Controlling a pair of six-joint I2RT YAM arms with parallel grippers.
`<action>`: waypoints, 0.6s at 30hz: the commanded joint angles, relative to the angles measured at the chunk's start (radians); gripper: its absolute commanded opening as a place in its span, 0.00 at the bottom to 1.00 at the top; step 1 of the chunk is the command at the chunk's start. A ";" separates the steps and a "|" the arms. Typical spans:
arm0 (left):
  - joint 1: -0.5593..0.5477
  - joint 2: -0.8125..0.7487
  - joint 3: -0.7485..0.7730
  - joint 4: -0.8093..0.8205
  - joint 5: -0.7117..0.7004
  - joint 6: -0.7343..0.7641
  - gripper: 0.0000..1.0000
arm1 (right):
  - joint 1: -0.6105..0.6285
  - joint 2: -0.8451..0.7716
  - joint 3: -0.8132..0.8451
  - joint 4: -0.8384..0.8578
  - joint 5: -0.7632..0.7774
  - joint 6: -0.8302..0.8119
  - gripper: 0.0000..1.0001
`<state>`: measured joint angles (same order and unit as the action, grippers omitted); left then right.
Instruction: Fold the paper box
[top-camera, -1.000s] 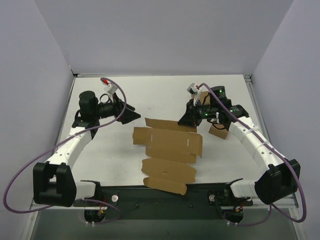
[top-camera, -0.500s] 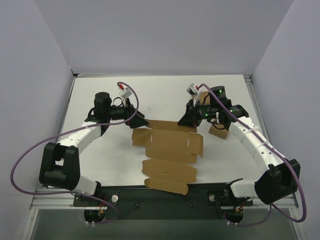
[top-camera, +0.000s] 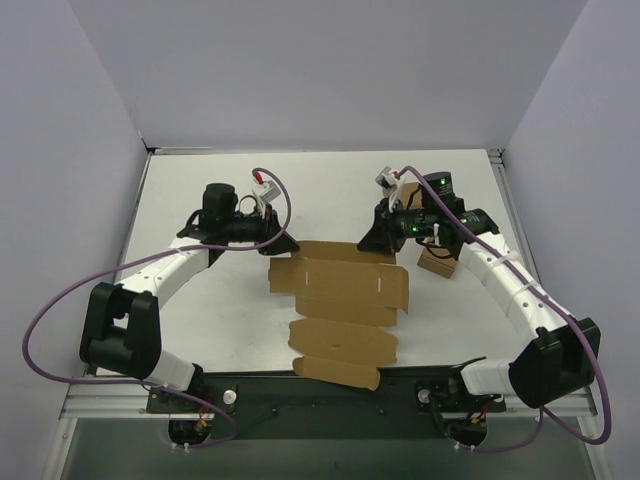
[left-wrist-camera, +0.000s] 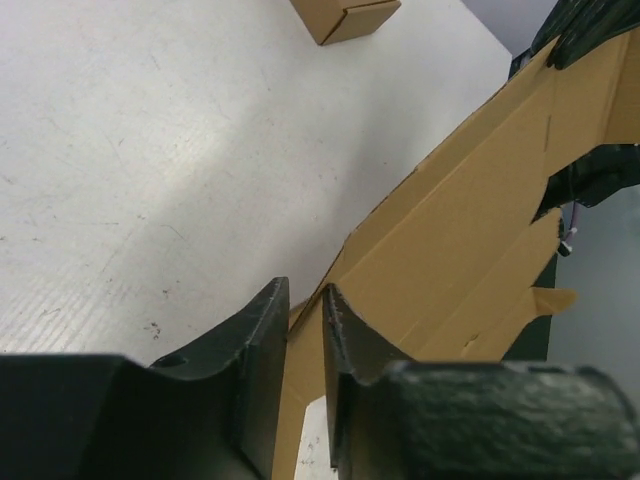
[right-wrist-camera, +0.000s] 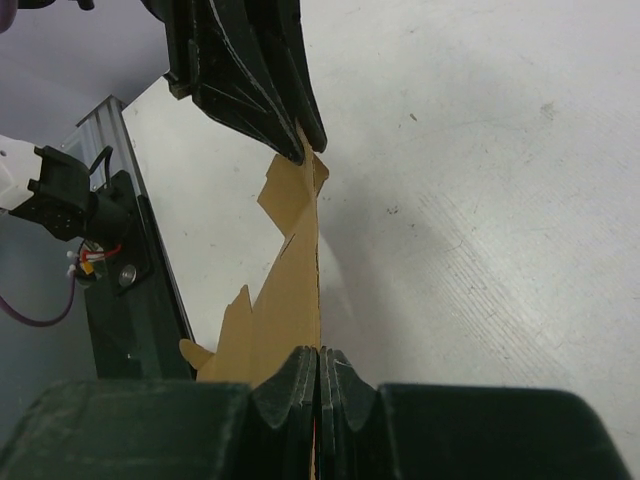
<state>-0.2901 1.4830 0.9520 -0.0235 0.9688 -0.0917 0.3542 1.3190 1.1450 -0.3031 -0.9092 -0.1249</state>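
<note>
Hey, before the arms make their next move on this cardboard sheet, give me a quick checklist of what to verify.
1. Right gripper clamped on the paper box: ok, fingers shut on its edge.
2. Left gripper clamped on the opposite far corner: cannot tell; the jaws straddle the edge with a slight gap.
3. Both grips on the same far edge: ok.
4. Near flaps lying flat on the table: no, they hang at a slant with the raised sheet.
5. small box apart from the sheet: ok, it sits beside the right arm.
</note>
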 joint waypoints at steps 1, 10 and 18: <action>-0.043 -0.027 0.050 -0.092 -0.070 0.069 0.24 | -0.004 -0.010 0.012 0.050 -0.034 -0.012 0.00; -0.084 -0.078 0.010 -0.039 -0.142 0.003 0.07 | 0.034 -0.023 -0.011 0.081 0.030 0.001 0.00; -0.130 -0.122 -0.009 -0.078 -0.414 0.012 0.00 | 0.055 -0.053 -0.053 0.146 0.235 0.109 0.00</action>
<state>-0.3878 1.4368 0.9546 -0.1074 0.7074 -0.0956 0.3973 1.3144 1.1221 -0.2501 -0.7883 -0.0959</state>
